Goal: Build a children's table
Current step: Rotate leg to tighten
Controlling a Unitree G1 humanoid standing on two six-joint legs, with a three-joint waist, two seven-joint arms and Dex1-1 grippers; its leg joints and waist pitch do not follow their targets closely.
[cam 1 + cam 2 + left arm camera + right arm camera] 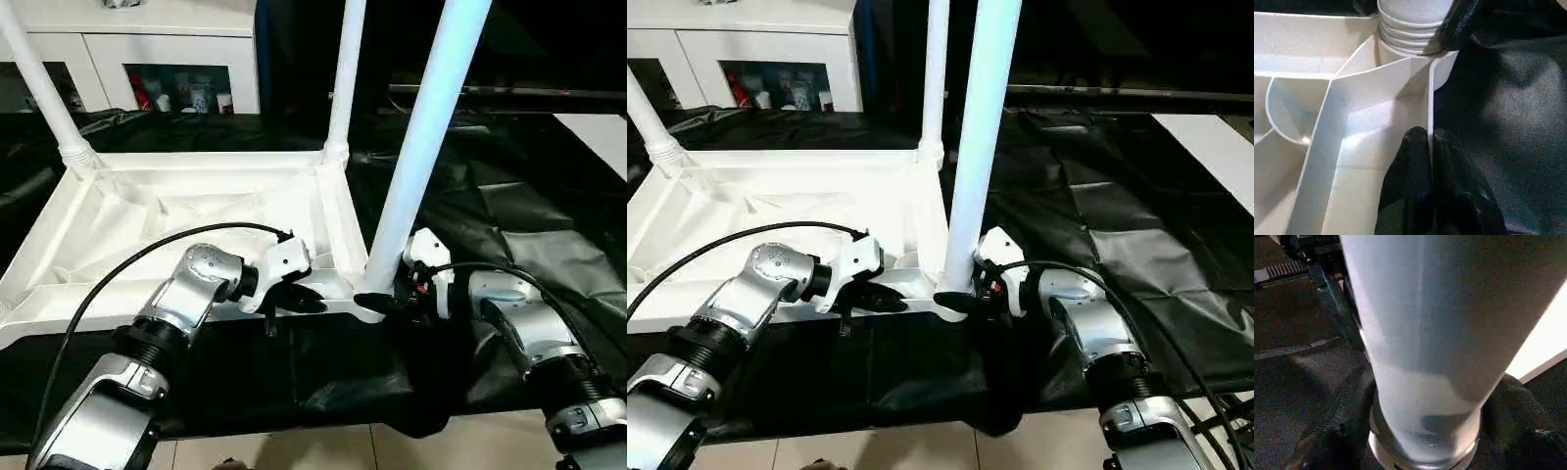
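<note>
The white tabletop (147, 211) lies upside down on the black cloth, ribbed side up. Two white legs (345, 78) (44, 88) stand in its far corner sockets. A third leg (421, 147) stands in the near right corner socket, leaning slightly right. My right gripper (382, 302) is shut around this leg's base, and the right wrist view has the tube (1420, 333) between both black fingers (1337, 431). My left gripper (299, 299) is shut on the tabletop's thin near rim wall (1428, 98), just left of that socket, one finger on each side.
The black cloth (490, 196) covers the work table and hangs over its front edge, with tiled floor (294, 446) below. A white cabinet (147, 49) stands behind. A white surface (598, 132) shows at the far right.
</note>
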